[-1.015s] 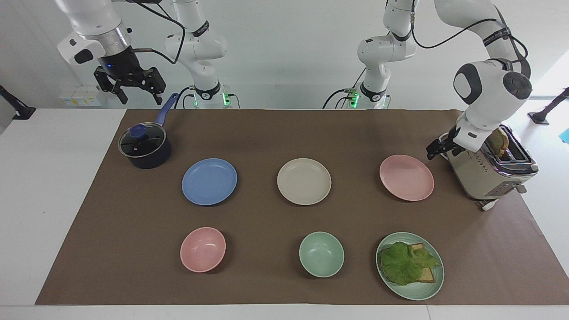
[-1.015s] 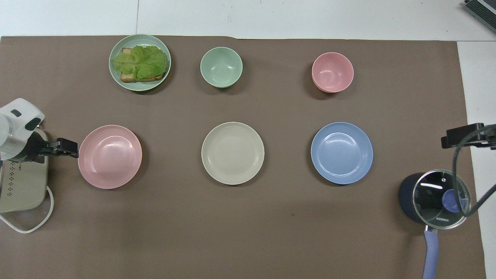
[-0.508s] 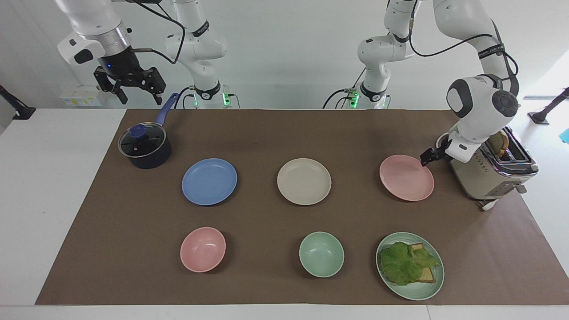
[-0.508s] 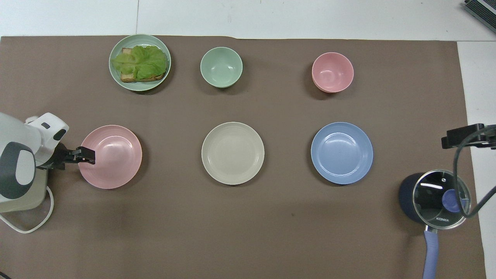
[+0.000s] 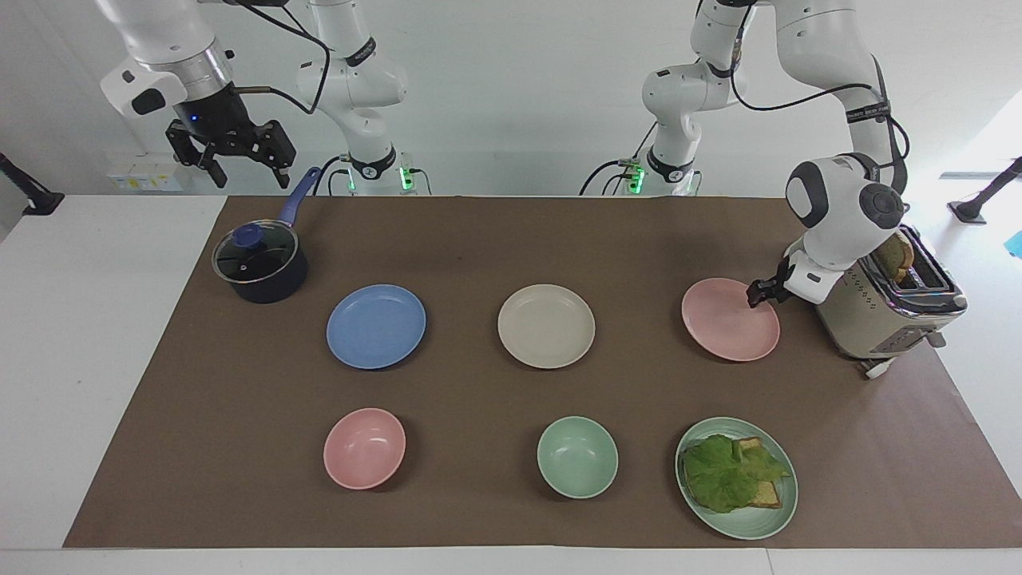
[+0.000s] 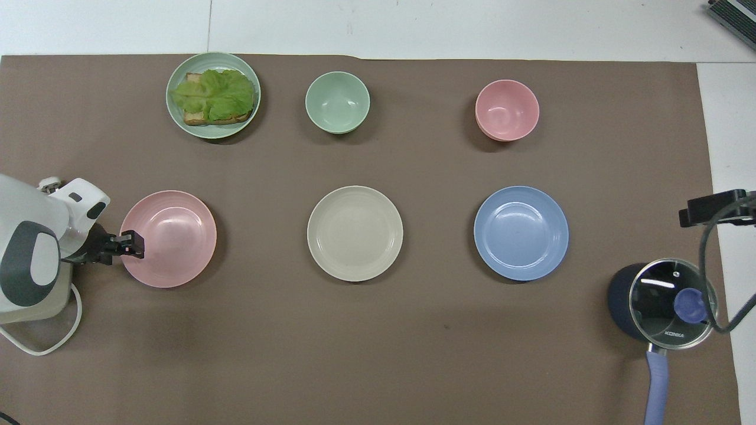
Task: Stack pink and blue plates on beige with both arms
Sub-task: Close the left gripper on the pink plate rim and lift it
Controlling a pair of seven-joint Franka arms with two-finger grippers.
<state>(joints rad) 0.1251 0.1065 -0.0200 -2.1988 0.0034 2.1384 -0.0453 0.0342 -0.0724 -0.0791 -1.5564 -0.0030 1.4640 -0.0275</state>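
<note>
The left pincer (image 5: 757, 294) sits at the pink plate (image 5: 728, 321)'s rim toward the toaster (image 5: 886, 307); its grip cannot be told. The right pincer (image 5: 231, 153) hangs open, empty, over the desk's edge beside the saucepan (image 5: 259, 263).

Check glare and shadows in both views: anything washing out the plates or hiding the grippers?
Facing view: bright light spills in near the toaster; pink plate, blue plate and beige plate stay evenly lit with soft shadows; left gripper at the pink rim, right gripper raised. Overhead view: reflections streak the pot lid; plates show mild sheen.
</note>
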